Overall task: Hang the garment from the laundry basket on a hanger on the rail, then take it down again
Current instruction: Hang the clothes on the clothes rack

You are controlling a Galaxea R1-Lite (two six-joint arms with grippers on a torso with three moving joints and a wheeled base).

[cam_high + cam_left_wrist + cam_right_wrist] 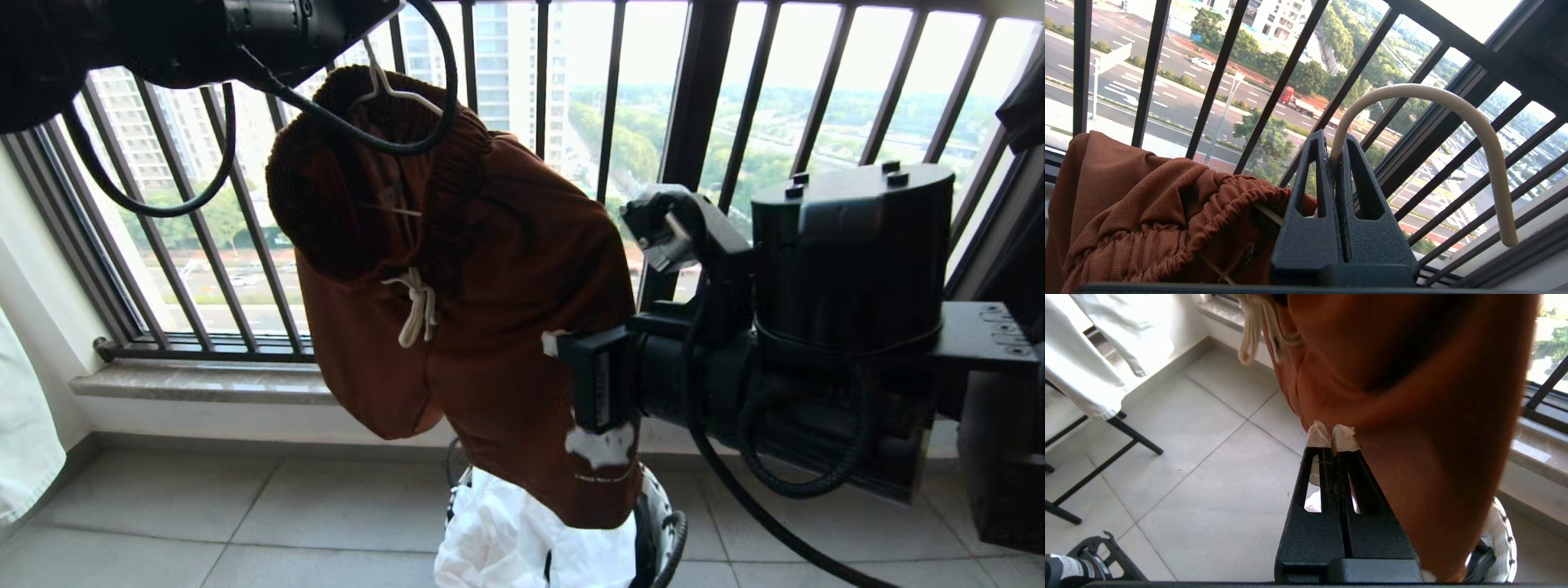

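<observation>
The garment [506,269], rust-brown shorts with a white drawstring, hangs in the air in front of the window on the cream hanger [392,86]. My left gripper [1332,138] is up at the top, shut on the stem of the hanger's hook [1453,106], with the gathered waistband [1147,212] just beside it. My right gripper [1332,436] is shut, its white-taped tips against the cloth of one shorts leg [1433,437], low on the right side [555,343]. No fold shows between its tips. The laundry basket [665,523] stands on the floor right under the shorts. The rail is out of view.
A black balustrade [694,98] of vertical bars runs behind the shorts above a stone sill [204,384]. White cloth [522,531] fills the basket. More white cloth [1086,367] hangs on a black-legged rack [1106,465] to the left, over a tiled floor.
</observation>
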